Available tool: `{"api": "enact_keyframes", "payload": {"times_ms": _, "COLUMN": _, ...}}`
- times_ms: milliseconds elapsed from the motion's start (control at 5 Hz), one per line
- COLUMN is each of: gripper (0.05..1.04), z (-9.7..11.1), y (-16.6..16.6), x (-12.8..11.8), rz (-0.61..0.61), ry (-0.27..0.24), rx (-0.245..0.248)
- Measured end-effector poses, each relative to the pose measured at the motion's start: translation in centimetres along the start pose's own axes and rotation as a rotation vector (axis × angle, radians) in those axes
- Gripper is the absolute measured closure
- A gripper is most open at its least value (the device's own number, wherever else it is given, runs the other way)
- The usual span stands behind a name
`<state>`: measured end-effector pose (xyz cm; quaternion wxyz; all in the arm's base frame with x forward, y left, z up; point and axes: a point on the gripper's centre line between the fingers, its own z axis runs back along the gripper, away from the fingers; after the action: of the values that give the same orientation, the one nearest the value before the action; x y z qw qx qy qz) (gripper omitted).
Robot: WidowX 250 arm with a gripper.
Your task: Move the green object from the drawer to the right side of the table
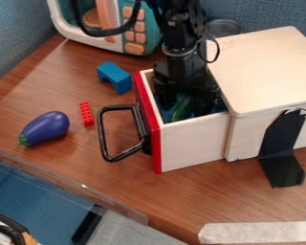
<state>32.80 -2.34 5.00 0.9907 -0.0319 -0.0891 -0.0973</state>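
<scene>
Green object (180, 110) lies inside the open drawer (194, 146), just right of centre, below and partly hidden by the gripper (189, 98); that is open, but we cannot tell whether it holds anything. Leftward we see a blue block (114, 77), red brick (86, 114) and eggplant (45, 128); upper left, a toy microwave (111, 46).

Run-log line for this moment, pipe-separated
black two-finger gripper: inside open red-fronted wooden drawer | elongated green object: in drawer, at gripper | grasp: unclear | placement: unclear
</scene>
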Motion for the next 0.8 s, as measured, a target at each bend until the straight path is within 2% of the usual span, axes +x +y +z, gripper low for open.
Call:
{"api": "enact_keyframes", "payload": {"times_ms": 200, "gripper": 0.137, "z": -0.3, "y": 0.3, "x": -0.2, "rz": 0.048, "ry": -0.013, "rx": -0.006}}
{"api": "enact_keyframes", "payload": {"times_ms": 600, "gripper": 0.692, "z": 0.3, "y": 0.2, "x": -0.6, "rz": 0.102, "ry": -0.051, "rx": -0.055}}
{"api": "enact_keyframes", "payload": {"times_ms": 800, "gripper": 0.733, "z": 2.0, "y": 0.1, "x": -0.6, "rz": 0.121, "ry": -0.068, "rx": -0.11}}
